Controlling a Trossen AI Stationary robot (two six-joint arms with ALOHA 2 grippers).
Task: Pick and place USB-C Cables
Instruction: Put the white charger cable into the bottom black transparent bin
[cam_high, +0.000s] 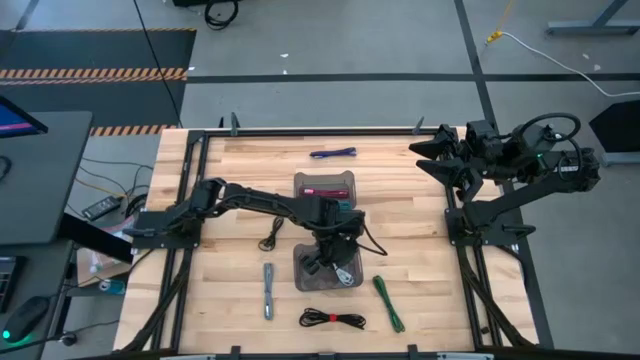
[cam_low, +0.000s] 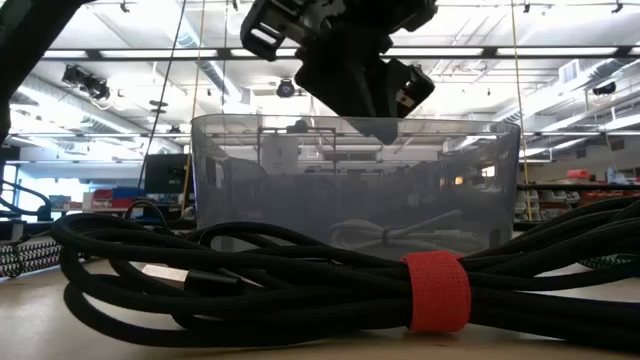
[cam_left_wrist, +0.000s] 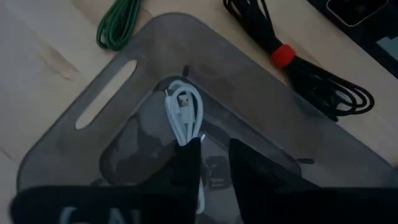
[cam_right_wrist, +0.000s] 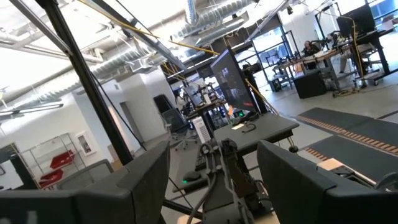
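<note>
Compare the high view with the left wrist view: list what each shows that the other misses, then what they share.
Only the high view shows the purple cable, the grey cable, a second bin holding a maroon cable, and the right gripper parked at the table's right edge.

Only the left wrist view shows the white cable's coils and plug and the bin's handle slot.

Both show the left gripper over the near bin with the white cable in it, the green cable and the black cable with a red strap.

Open industrial lab: exposed ceiling ducts (cam_right_wrist: 205, 12), distant workbenches (cam_right_wrist: 323, 59).
</note>
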